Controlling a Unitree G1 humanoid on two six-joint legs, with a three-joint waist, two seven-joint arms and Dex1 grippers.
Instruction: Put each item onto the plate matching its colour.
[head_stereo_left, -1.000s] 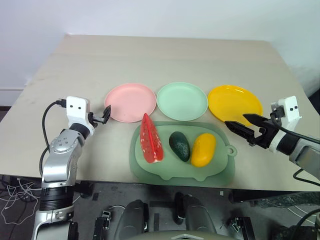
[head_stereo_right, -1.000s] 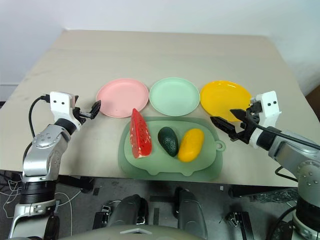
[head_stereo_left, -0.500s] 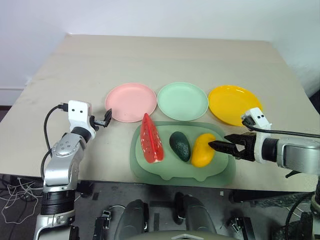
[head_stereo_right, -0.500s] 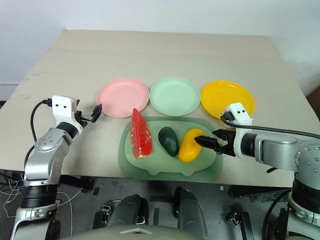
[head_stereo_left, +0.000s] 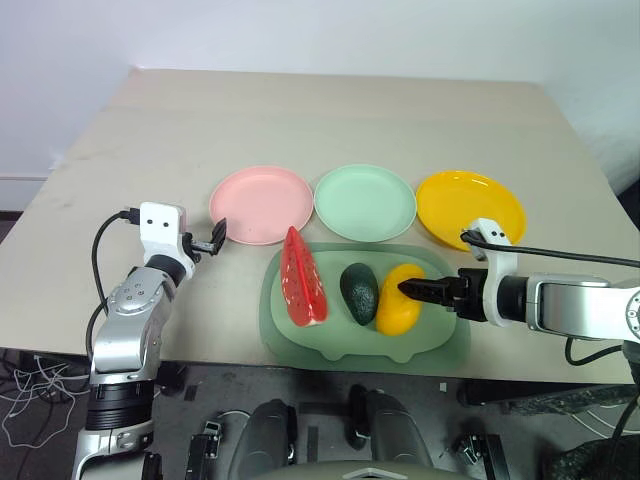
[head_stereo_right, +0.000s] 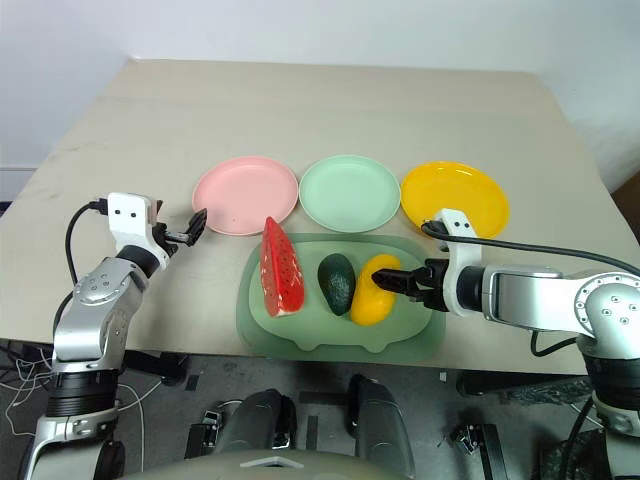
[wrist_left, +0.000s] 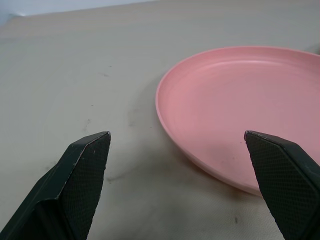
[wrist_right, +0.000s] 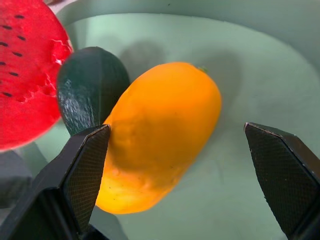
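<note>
- Plastic plates sit in a row on the pale wooden table (head_stereo_left: 330, 110): pink plate (head_stereo_left: 261, 204), mint green plate (head_stereo_left: 364, 202) and yellow plate (head_stereo_left: 470, 208), all round, shallow, smooth and bare
- Toward 6 o'clock of that row lies the soft-looking green pig-shaped mat (head_stereo_left: 330, 340), flat with a raised rim, carrying all three toy fruits side by side
- Watermelon slice (head_stereo_left: 301, 277), a red wedge dotted with black seeds, stands on edge at the mat's 9 o'clock side
- Avocado (head_stereo_left: 359, 292), a dark green matte oval, lies in the middle, touching the mango (head_stereo_left: 397, 300), a glossy yellow-orange rounded shape at its 3 o'clock
- Right gripper (head_stereo_left: 420, 290) reaches in from 3 o'clock with textured black fingers (wrist_right: 82, 175) spread wide either side of the mango, not clamped on it
- Left gripper (head_stereo_left: 214, 240) hangs just at 9 o'clock of the pink plate, its jaws parted and gripping nothing, fingers (wrist_left: 82, 172) diamond-patterned
</note>
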